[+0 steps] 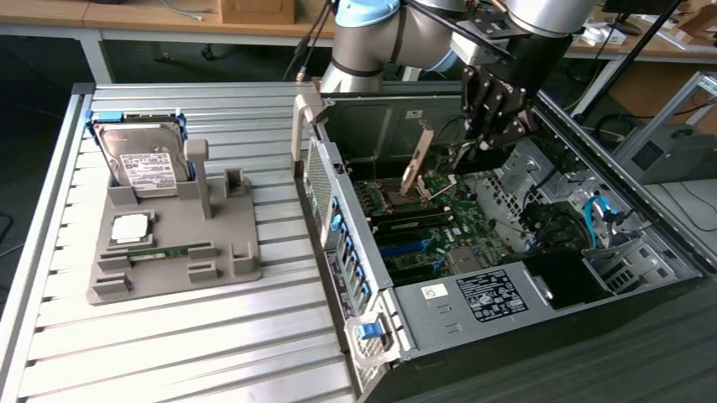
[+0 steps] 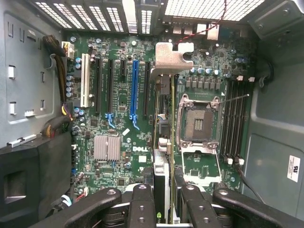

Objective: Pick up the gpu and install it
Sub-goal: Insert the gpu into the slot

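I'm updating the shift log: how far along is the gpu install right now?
Done: the gpu is picked up, clear of the grey parts tray. In hand: the gripper is shut on it inside the open computer case, holding it above the motherboard. Left: it does not look seated; the blue expansion slot stands bare.

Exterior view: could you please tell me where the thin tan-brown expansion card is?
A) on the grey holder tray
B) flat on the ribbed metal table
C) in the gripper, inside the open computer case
C: the thin tan-brown expansion card stands on edge in the black gripper, over the green motherboard inside the open case.
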You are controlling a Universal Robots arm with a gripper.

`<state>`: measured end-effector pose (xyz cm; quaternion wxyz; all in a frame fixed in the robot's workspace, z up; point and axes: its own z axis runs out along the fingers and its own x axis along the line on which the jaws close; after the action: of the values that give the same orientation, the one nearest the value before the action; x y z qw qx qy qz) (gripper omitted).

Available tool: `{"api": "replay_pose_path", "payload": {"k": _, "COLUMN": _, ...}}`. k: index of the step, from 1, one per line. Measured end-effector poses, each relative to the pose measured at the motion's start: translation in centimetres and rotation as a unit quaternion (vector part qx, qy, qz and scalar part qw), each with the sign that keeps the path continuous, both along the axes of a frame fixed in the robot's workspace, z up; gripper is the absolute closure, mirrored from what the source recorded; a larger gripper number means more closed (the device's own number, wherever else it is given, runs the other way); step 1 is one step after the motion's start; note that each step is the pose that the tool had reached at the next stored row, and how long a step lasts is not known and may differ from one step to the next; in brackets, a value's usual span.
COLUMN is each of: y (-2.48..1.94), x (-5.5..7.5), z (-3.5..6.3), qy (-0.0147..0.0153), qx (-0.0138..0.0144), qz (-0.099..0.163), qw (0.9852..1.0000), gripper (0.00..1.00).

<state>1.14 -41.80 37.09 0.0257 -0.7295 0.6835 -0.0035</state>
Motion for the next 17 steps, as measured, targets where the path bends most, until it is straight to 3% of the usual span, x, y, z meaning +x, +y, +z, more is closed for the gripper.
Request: {"api": "replay_pose_path", "payload": {"k": 17, "y": 0.00, "x": -0.17, "z": -0.71, "qy": 0.0000, "qx": 0.0000, "qz": 0.000, "qw": 1.0000, "gripper": 0.73}}
